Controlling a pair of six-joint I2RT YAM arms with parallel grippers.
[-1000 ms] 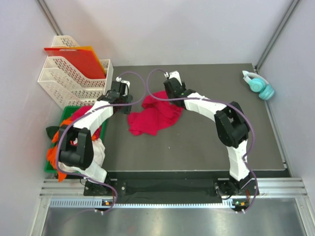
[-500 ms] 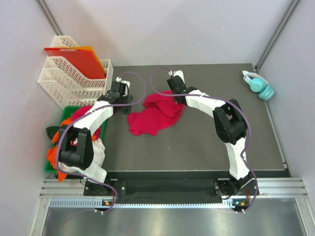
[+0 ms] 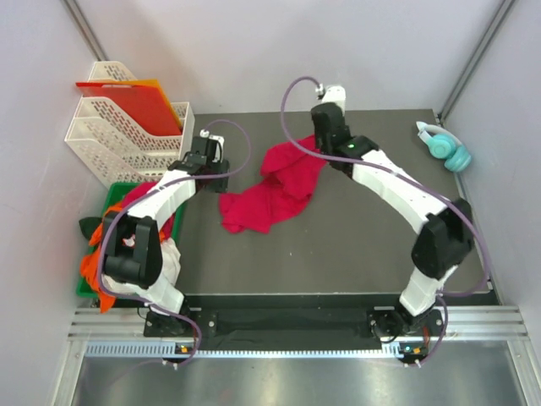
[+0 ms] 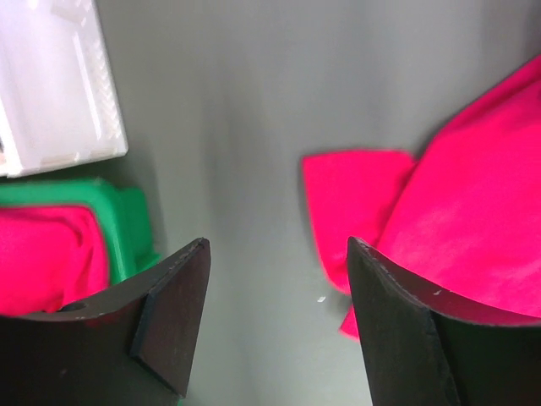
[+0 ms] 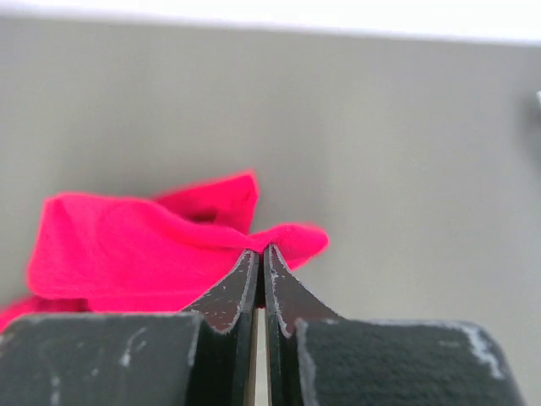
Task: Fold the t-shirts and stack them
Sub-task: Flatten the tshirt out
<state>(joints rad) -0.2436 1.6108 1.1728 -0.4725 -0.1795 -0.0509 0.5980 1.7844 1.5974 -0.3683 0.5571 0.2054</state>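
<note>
Right gripper (image 5: pixel 262 252) — jaws fully closed, pinching a fold of the red shirt (image 3: pixel 272 191) at its far edge. The pinched edge is raised off the table (image 3: pixel 363 228) near the back. The rest of the shirt trails down and lies crumpled left of the table's centre.

Left gripper (image 4: pixel 276 244) — jaws wide apart, holding nothing. It hovers over bare table just left of the red shirt. In the wrist view a corner of that shirt shows between the jaws; contact cannot be told.

The green bin (image 4: pixel 127 222) stands at the table's left edge, beside the left arm. It holds an orange shirt (image 3: pixel 88 267), a white shirt (image 3: pixel 174 254) and a pink-red shirt (image 4: pixel 46 254), all loosely piled. White trays (image 3: pixel 110 139) stand behind the bin. Teal headphones (image 3: pixel 445 147) lie at the far right corner, well apart from both grippers.
</note>
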